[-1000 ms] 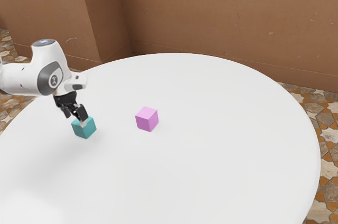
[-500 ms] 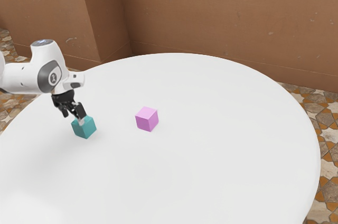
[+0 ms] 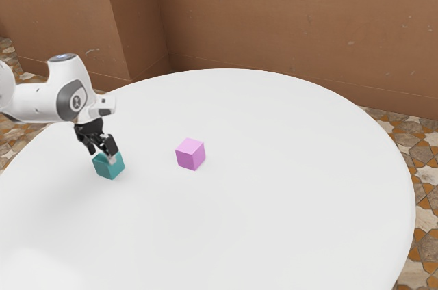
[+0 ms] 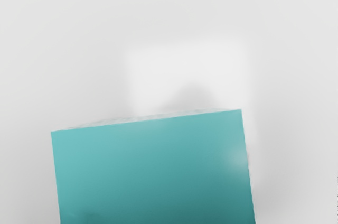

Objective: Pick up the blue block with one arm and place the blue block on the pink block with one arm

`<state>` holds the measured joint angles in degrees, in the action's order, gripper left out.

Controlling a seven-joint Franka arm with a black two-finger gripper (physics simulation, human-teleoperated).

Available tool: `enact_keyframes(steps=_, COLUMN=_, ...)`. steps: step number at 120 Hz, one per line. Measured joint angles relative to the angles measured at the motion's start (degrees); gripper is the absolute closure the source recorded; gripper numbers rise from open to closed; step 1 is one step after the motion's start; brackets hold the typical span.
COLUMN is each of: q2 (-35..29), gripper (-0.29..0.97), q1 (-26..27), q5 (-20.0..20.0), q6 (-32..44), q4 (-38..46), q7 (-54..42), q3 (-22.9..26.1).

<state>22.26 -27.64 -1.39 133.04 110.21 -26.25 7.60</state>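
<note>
Gripper (image 3: 107,155) at the top of the blue block (image 3: 109,167); jaw state cannot be told. Pink block (image 3: 190,154) stands well apart from the blue block.

The exterior camera stands at the side of the arm (image 3: 51,98), raised above the table (image 3: 274,201). It looks obliquely down across the table toward the brown walls (image 3: 308,16), far enough back to frame nearly the whole round top. The wrist camera is mounted at the arm's end and faces downward at very close range. Both views share the blue block (image 3: 109,166) (image 4: 153,171) and the patch of table (image 4: 63,34) around it.
</note>
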Motion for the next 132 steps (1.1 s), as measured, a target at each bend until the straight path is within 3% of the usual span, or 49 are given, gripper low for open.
enact_keyframes(steps=107, q2=6.2, gripper=0.0, q1=0.0, q5=-0.5, q6=-1.4, q4=-5.0, q7=-0.4, q3=0.0)
enact_keyframes(steps=132, q2=6.3, gripper=0.09, q1=0.0, q5=-0.4, q6=-1.4, q4=-5.2, q7=-0.5, q3=-0.1)
